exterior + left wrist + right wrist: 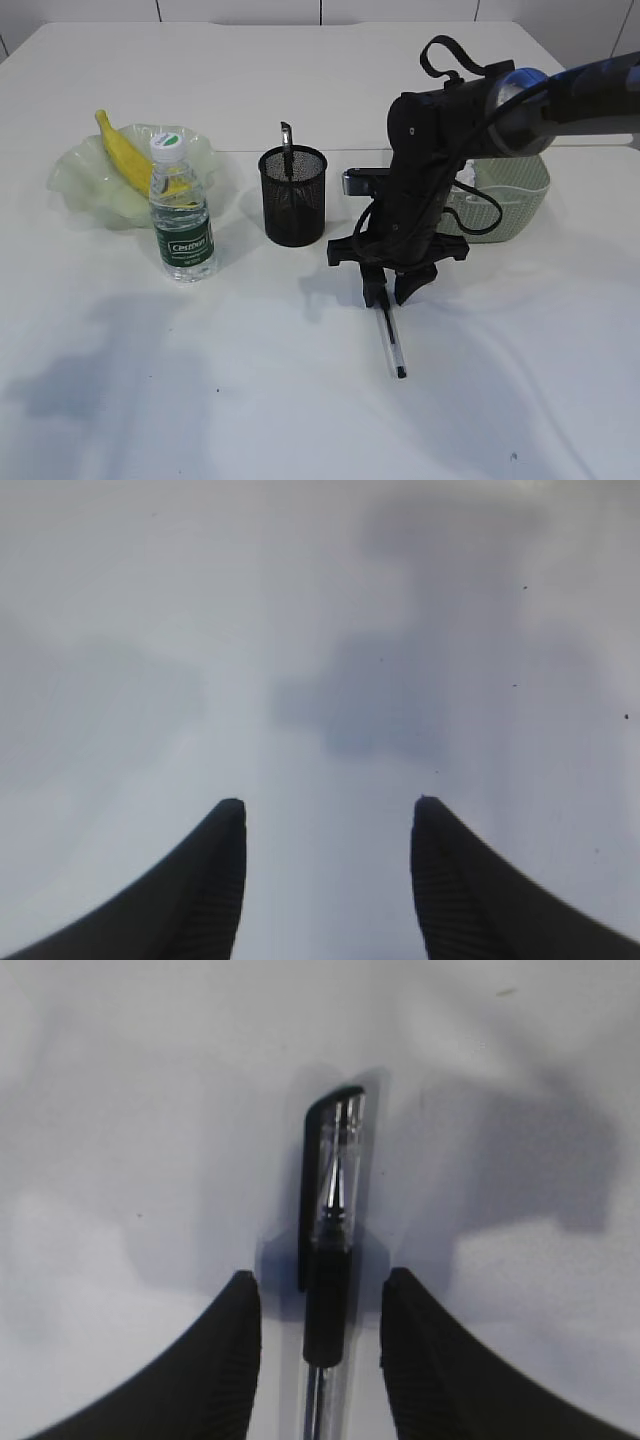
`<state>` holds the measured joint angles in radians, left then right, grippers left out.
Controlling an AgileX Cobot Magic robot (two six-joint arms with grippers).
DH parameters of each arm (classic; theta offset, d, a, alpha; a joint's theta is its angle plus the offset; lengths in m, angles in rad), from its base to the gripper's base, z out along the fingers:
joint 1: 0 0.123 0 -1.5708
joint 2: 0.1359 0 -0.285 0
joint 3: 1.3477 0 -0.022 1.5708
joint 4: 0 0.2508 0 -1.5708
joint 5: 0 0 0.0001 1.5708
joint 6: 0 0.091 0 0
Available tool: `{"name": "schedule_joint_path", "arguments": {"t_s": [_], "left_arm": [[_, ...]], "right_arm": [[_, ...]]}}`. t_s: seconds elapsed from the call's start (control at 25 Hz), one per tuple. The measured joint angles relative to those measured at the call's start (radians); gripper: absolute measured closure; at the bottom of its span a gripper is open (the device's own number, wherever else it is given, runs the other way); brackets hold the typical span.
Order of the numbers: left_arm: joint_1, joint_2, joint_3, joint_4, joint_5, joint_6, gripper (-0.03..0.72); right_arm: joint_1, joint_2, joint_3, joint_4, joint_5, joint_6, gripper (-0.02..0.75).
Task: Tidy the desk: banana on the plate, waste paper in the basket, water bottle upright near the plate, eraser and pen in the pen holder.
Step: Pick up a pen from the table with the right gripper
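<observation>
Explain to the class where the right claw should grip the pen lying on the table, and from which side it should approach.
Grip the pen across its dark grip section just behind the cap, coming straight down from above. It lies flat on the table, so only its two long sides are free. The right claw already straddles it there, fingers on either side and not yet touching.

pen (328, 1290) barrel cut off below, basket (520, 195) partly behind arm

Bright, even light — soft grey shadows; wrist views blurred.
</observation>
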<state>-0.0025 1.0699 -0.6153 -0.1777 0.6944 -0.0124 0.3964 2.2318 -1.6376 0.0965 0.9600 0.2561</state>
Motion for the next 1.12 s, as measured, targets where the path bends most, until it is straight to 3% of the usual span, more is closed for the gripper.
{"name": "schedule_joint_path", "arguments": {"t_s": [1.12], "left_arm": [[0.0, 0.0, 0.0, 0.0, -0.029, 0.0, 0.32]], "right_arm": [[0.0, 0.0, 0.0, -0.018, -0.006, 0.006, 0.433]]}}
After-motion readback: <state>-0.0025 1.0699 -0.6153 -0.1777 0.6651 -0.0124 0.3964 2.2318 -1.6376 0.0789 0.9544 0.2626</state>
